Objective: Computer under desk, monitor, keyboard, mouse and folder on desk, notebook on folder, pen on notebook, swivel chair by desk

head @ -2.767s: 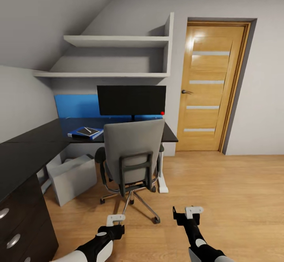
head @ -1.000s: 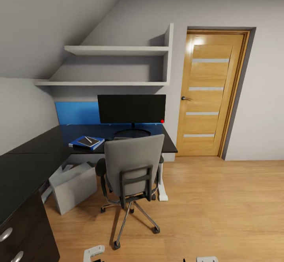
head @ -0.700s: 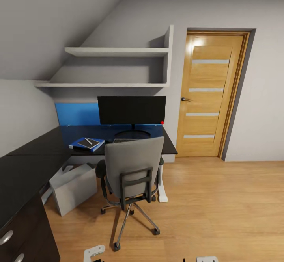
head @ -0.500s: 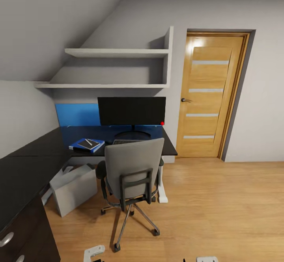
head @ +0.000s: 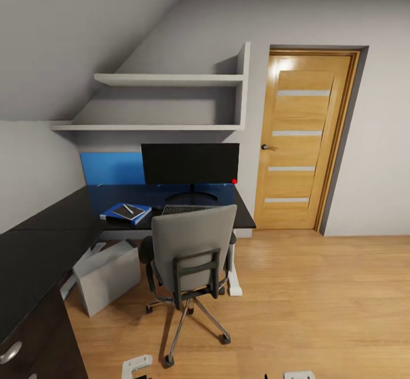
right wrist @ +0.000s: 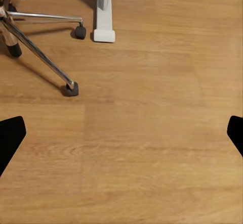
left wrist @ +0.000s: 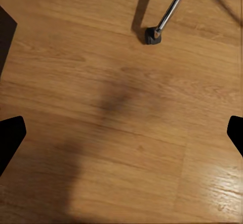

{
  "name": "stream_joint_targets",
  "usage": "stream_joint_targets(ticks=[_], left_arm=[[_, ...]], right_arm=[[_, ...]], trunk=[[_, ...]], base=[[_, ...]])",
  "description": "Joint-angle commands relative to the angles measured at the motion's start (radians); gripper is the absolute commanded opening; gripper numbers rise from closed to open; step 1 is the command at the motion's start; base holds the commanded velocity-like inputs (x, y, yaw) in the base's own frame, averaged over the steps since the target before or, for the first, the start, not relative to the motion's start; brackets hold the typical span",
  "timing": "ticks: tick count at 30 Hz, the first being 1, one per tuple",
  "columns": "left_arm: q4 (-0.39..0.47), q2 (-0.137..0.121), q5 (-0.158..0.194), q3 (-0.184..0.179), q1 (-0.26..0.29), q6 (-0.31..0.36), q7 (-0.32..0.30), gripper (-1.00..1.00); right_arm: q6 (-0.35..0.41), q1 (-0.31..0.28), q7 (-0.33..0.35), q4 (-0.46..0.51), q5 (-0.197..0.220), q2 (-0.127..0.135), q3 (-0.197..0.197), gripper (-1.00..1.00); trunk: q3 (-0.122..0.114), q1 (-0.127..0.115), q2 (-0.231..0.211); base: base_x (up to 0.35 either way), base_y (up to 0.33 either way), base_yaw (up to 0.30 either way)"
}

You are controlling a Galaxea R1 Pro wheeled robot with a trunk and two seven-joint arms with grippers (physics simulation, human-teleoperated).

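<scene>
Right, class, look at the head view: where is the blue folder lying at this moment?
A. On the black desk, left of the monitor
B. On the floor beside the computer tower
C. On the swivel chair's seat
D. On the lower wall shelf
A: the blue folder lies flat on the black desk, left of the monitor, with the dark notebook and the pen on top.

door (head: 302, 137): wooden, shut, right of shelves
shelves (head: 171, 102): two white tiers, bare
wall panel (head: 111, 168): blue
floor (head: 319, 305): wood planks
</scene>
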State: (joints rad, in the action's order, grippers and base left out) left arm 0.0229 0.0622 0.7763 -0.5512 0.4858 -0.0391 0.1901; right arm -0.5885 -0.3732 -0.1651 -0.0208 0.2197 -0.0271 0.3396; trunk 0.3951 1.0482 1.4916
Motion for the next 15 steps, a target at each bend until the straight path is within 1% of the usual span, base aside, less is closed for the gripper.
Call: stream_joint_targets(ticks=[1,5,9,11,15], left_arm=[[0.000,0.000,0.008,-0.008,0.000,-0.002,0.004,1.00],[0.000,0.001,0.008,-0.009,0.000,-0.002,0.003,1.00],[0.000,0.003,0.008,-0.010,-0.004,-0.030,0.003,1.00],[0.000,0.003,0.008,-0.010,-0.014,-0.051,0.003,1.00],[0.000,0.004,0.008,-0.010,-0.019,-0.059,0.004,1.00]], right_arm=[[-0.004,-0.001,-0.004,-0.002,0.006,-0.001,0.009,1.00],[-0.004,-0.001,-0.004,-0.002,0.007,-0.001,0.009,1.00],[-0.004,-0.001,-0.004,-0.002,0.007,-0.001,0.009,1.00],[-0.004,-0.001,-0.004,-0.002,0.006,-0.001,0.009,1.00],[-0.004,-0.001,-0.004,-0.002,0.006,-0.001,0.009,1.00]], trunk=[[-0.002,-0.004,-0.007],[-0.015,-0.019,-0.035],[-0.027,-0.035,-0.063],[-0.033,-0.042,-0.077],[-0.046,-0.058,-0.105]], base=[[0.000,0.000,0.000],[0.000,0.000,0.000],[0.000,0.000,0.000],[0.000,0.000,0.000],[0.000,0.000,0.000]])
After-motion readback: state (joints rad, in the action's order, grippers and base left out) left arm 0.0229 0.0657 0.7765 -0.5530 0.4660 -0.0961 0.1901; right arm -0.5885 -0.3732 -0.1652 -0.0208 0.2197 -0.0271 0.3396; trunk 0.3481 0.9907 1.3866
